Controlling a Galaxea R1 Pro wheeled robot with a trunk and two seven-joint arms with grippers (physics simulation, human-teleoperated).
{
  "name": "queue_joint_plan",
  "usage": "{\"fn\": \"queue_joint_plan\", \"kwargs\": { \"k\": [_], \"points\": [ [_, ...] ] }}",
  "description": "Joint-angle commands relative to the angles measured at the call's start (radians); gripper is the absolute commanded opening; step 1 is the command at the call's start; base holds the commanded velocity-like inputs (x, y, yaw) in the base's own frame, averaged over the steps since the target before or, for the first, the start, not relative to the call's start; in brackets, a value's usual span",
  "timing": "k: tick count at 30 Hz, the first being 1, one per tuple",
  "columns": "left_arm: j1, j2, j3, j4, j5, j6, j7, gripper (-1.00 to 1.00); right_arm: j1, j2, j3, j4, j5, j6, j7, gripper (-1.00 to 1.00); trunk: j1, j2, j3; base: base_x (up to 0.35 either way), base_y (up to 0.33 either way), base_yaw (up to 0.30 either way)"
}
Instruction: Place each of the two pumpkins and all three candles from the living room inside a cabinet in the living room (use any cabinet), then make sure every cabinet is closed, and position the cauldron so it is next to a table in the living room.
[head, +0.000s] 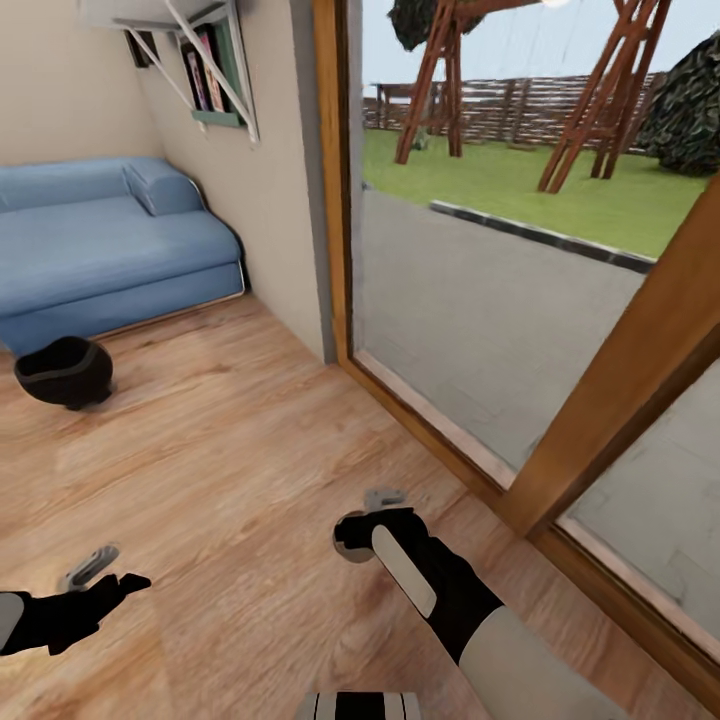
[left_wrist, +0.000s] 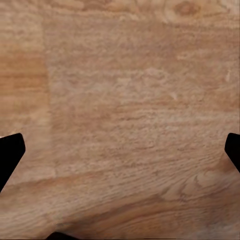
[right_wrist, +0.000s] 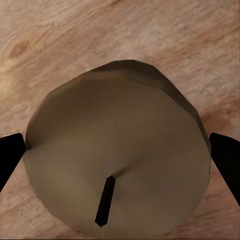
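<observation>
The right hand (head: 357, 533) grips a pale round wax candle (right_wrist: 117, 150); the left hand (head: 105, 578) is released, empty. The black matte cauldron (head: 63, 371) sits on the wooden floor (head: 250, 450) near the blue sofa (head: 100, 240). Keep the grip firm while driving to the cabinet.

Both arms are matte black toward the wrist. The right arm (head: 450, 600) carries a long white inset panel and widens into a pale grey-white sleeve. Each hand, left hand (head: 100, 572) and right hand (head: 372, 515), ends in small grey metal parts, with black fingertips (right_wrist: 11, 157).
</observation>
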Motion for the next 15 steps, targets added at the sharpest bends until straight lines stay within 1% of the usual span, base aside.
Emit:
{"fn": "queue_joint_plan", "kwargs": {
  "k": [1,4,6,9,13,15],
  "points": [
    [0.000,0.000,0.000,0.000,0.000,0.000,0.000,1.00,0.000,0.000,0.000,0.001,0.000,0.000,0.000,-1.00,0.000,0.000,0.000,-0.178,-0.213,0.292],
    [0.000,0.000,-0.001,-0.002,0.000,0.000,0.000,1.00,0.000,0.000,-0.001,0.006,0.000,0.000,0.000,-1.00,0.000,0.000,-0.001,-0.211,-0.223,0.290],
    [0.000,0.000,0.000,-0.003,0.000,-0.001,0.000,1.00,0.000,0.000,-0.001,0.006,0.000,0.000,0.000,-1.00,0.000,0.000,-0.002,-0.141,-0.136,0.283],
    [0.000,0.000,0.000,-0.005,-0.001,-0.002,-0.002,1.00,0.000,0.000,-0.001,0.006,0.000,0.000,0.000,-1.00,0.000,0.000,-0.004,-0.043,-0.042,0.273],
    [0.000,-0.001,0.000,-0.011,-0.001,-0.002,-0.001,1.00,0.000,0.000,-0.002,0.006,0.000,-0.002,0.000,-1.00,-0.002,0.001,0.008,-0.009,-0.008,0.250],
    [0.000,-0.002,0.000,-0.012,-0.001,-0.001,-0.001,1.00,0.000,0.000,-0.006,0.005,0.001,-0.004,0.001,-1.00,-0.003,0.001,0.015,-0.002,-0.002,0.099]
  ]
}}
